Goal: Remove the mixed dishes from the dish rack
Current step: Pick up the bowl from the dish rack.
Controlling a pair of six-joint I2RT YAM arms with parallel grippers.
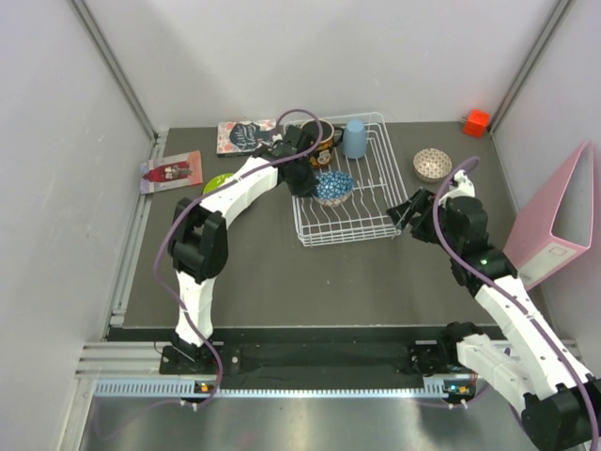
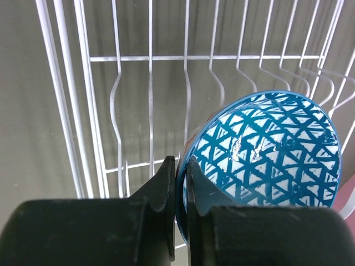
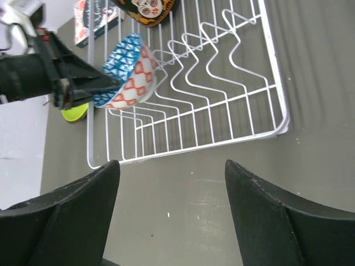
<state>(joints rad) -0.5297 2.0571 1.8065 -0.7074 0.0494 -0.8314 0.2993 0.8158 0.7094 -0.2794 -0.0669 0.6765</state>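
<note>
Robotics lab test cell: bare pale panel walls [image 1: 56, 141], aluminium framing rails [image 1: 136, 235], matte dark grey counter [image 1: 310, 282], two white jointed robot arms [image 1: 235, 193] bolted along slotted metal edge strip [image 1: 310, 387].

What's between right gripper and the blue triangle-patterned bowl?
Right wrist view: grey table strip, then the white wire dish rack's empty prongs before the blue triangle-patterned bowl.

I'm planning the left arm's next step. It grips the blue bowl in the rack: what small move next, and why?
Probably lift straight up. The left gripper is shut on the rim of the blue bowl, which tilts inside the dish rack, so it should clear the wires before travelling sideways.
</note>
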